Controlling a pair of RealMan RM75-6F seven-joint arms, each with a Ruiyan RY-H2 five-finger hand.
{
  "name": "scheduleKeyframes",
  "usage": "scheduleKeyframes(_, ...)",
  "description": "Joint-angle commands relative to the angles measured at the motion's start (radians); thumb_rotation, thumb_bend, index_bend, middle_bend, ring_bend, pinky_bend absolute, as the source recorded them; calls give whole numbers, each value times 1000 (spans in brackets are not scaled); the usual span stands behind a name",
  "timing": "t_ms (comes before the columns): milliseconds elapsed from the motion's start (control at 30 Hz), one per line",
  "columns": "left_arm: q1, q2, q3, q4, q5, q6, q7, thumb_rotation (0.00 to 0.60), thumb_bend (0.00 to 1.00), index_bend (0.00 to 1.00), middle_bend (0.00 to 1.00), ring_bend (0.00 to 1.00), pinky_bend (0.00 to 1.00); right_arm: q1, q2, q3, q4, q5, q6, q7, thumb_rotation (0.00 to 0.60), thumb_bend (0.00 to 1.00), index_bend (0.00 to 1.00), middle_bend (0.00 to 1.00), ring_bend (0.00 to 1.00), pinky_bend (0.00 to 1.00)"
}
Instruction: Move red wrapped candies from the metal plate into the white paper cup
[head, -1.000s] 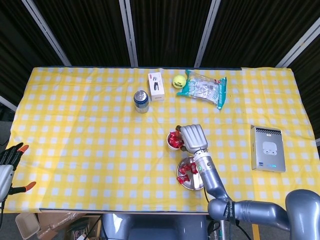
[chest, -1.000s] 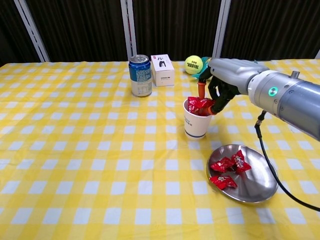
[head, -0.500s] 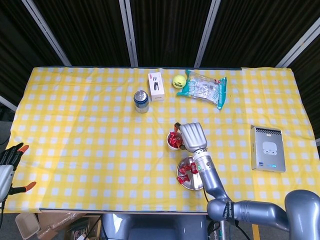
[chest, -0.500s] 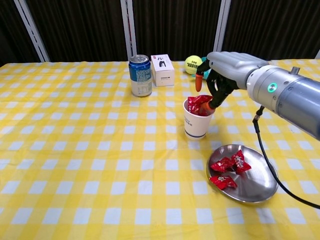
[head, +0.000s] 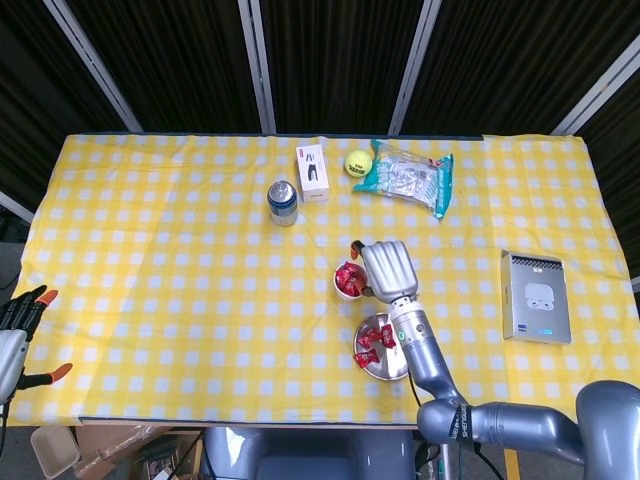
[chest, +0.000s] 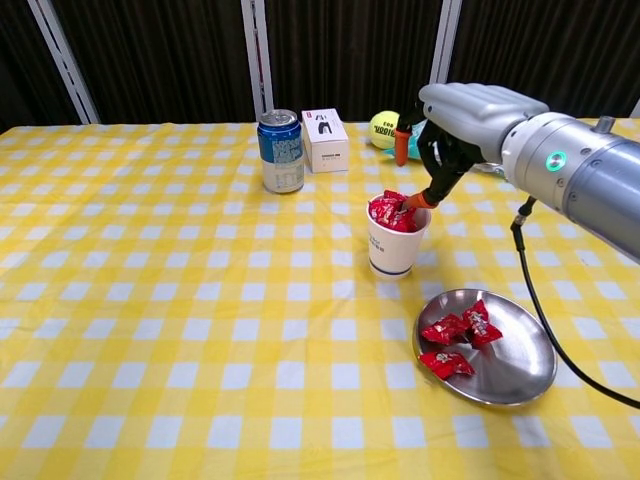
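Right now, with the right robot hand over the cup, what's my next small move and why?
Probably lift the right robot hand up and away from the cup: it looks empty above the cup, and candies remain on the plate.

- This is looking like a robot test lab, not a home: black curtains (chest: 350, 50) with metal poles (chest: 254, 55) are closing off the space behind.
- A yellow checked cloth (head: 150, 260) is covering the bench, with a random mix of props sitting on it: can (chest: 281, 150), tennis ball (chest: 387, 129), small box (chest: 324, 139).
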Motion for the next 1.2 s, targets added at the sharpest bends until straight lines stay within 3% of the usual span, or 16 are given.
scheduleKeyframes(33,0,0,0,1,2,2,0,600,8,0,0,0,0,-14,19,-6,-24,-13,11,5,600,255,467,703,598,915)
scheduleKeyframes(267,3,-3,0,4,8,10,1,600,9,0,0,0,0,-56,74,-16,-93,-48,44,35,600,255,467,654,552,792)
scheduleKeyframes(367,5,-6,-2,6,10,19,0,600,9,0,0,0,0,-98,118,-34,-139,-89,82,72,600,255,467,589,483,698)
scheduleKeyframes(500,9,-11,-3,12,19,33,1,600,8,0,0,0,0,-167,185,-84,-177,-188,127,150,600,255,462,454,296,464)
scheduleKeyframes(600,13,-17,-4,18,26,47,6,600,8,0,0,0,0,-225,244,-145,-184,-280,157,212,600,253,334,253,85,279)
scheduleKeyframes(667,16,-21,-5,22,32,58,9,600,8,0,0,0,0,-258,276,-186,-180,-330,171,239,600,243,256,159,16,205)
scheduleKeyframes(900,35,-40,-15,48,43,112,27,600,8,0,0,0,0,-376,370,-298,-164,-436,242,281,600,209,15,0,0,41)
scheduleKeyframes(967,50,-44,-18,64,40,142,54,600,8,0,0,0,0,-450,409,-342,-137,-454,300,321,600,209,6,0,0,16)
scheduleKeyframes(1200,71,-48,-22,82,26,170,81,600,8,0,0,0,0,-530,433,-359,-65,-499,350,391,600,209,0,0,0,0)
